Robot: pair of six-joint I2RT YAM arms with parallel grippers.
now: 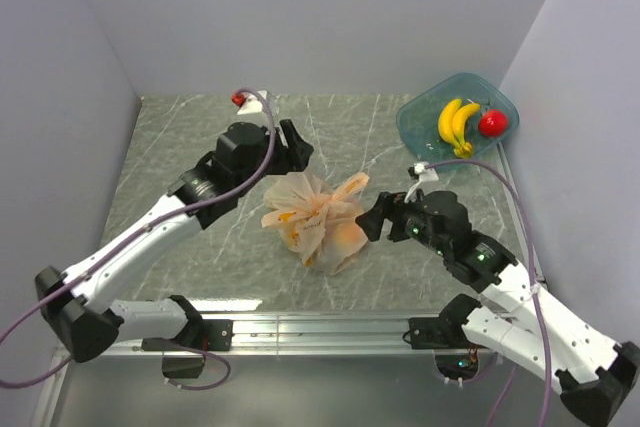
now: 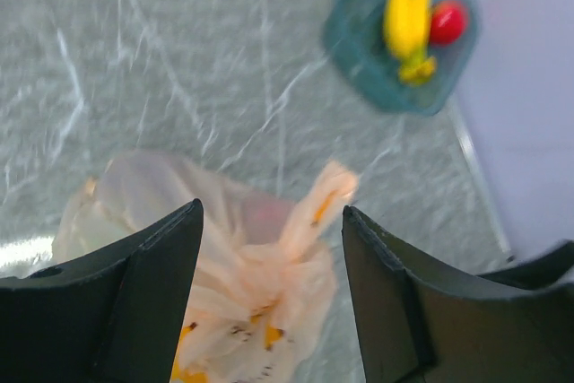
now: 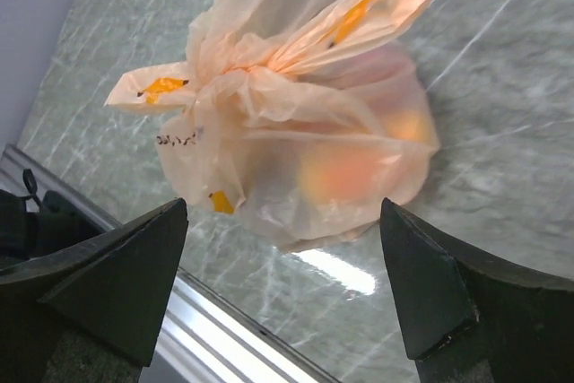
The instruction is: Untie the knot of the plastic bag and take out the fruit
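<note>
Both grippers are spread wide and hold nothing. The left gripper (image 2: 269, 221) hangs over the plastic bag (image 2: 143, 195), one ear of the bag rising between its fingers. The right gripper (image 3: 282, 213) faces the bag side-on, with the knot (image 3: 235, 78) just ahead. My judgement: pinch one ear close to the knot, anchor the other ear, and draw them apart slowly. The film is thin, crinkly and translucent, so it will likely stretch or lift rather than slip. A round orange fruit (image 3: 345, 177) shows through it.
</note>
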